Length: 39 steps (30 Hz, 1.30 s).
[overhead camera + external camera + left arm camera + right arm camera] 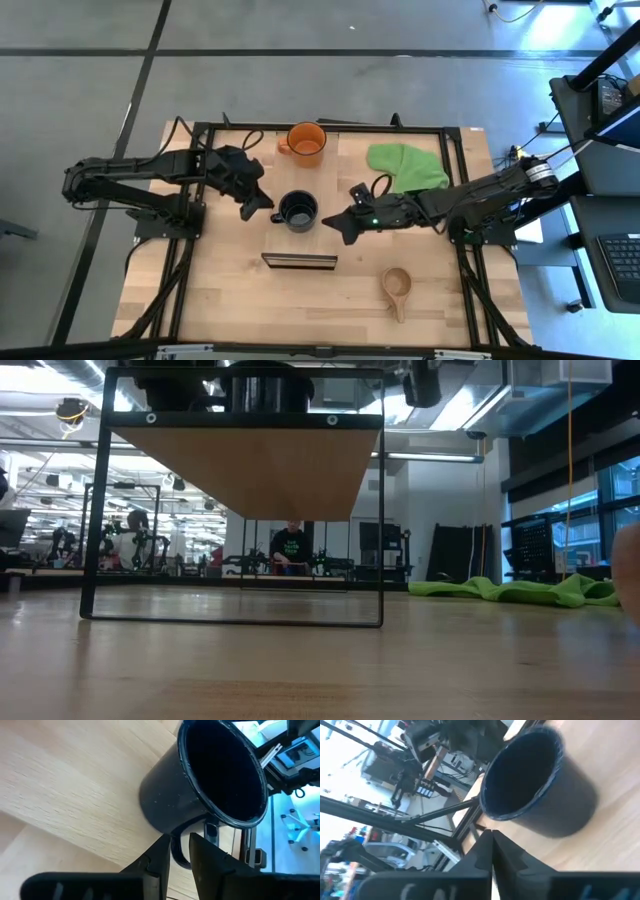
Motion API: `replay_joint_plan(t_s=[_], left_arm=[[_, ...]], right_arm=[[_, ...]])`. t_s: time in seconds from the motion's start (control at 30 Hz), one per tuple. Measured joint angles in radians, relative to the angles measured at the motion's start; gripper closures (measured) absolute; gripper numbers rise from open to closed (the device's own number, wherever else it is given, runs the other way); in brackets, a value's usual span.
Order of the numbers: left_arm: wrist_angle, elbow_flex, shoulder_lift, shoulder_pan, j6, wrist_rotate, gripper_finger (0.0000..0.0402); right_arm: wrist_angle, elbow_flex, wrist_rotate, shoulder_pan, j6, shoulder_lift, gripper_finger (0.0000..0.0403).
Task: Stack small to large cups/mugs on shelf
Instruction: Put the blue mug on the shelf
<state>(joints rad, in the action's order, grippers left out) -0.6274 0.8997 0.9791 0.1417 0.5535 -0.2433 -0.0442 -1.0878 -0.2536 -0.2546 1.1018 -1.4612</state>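
Observation:
The dark navy mug (298,210) stands upright on the middle of the light-wood shelf (300,252). The orange mug (305,142) stands at the shelf's far end. The shallow wooden cup (397,285) lies on the table to the near right. My left gripper (264,208) is at the dark mug's left side, part open around its handle. My right gripper (330,221) is shut, its tips close to the mug's right wall (555,815). In the low view the shelf's underside (250,460) shows above its black frame. My left gripper has the dark mug's handle (179,854) between its two fingers (159,857), coming at a slant from the table's left side. The mug stands upright with its bottom on the shelf. My right gripper: whether its shut tips touch the mug's wall, I cannot tell.
A green cloth (405,165) lies bunched on the table right of the shelf's far half and also shows in the low view (520,592). The black frame rails (460,200) run along the table's sides. Bare table (220,290) lies near the front left.

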Motion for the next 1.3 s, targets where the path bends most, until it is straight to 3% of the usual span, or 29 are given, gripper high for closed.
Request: replay_joint_plan(t_s=[0.43,0.93,1.3], left_arm=[[0.065,0.000,0.008,0.024,-0.006,0.011,0.0336],[0.096,-0.002,0.053,0.029,-0.031,-0.026,0.0336],[0.147,0.001,0.093,0.120,-0.067,-0.086,0.0336]], right_arm=[[-0.179,0.000,0.093,0.001,0.153,-0.142,0.0401],[-0.207,0.000,0.096,0.080,0.120,-0.158,0.0402],[-0.199,0.000,0.125,0.143,0.064,-0.158,0.0402]])
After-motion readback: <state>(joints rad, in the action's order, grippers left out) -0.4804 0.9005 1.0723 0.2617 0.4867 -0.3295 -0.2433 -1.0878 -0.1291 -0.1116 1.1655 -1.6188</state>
